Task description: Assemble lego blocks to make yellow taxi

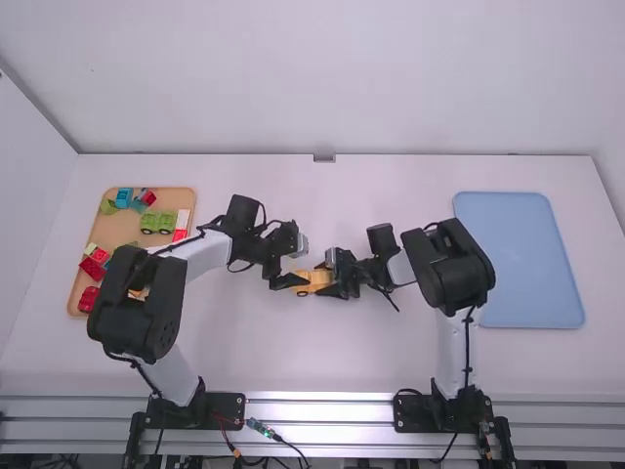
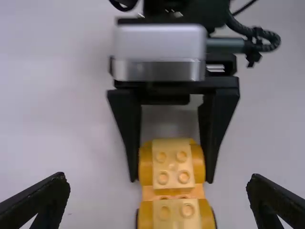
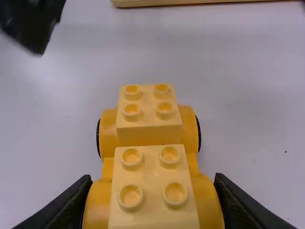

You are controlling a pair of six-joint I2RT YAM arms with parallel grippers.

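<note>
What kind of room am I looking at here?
Probably a robotics lab or test station: two robot arms are mounted at a white table, with toy blocks in a tray.

Yellow car [image 1: 312, 279] in right gripper [image 1: 329, 277]

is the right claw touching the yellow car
Touching. The left wrist view shows the right claw closed on the yellow car, one finger against each side at one end, with no gap showing.

High view looks forward, down onto the table [image 1: 244, 362]; close wrist views share the yellow car [image 3: 148, 136].
</note>
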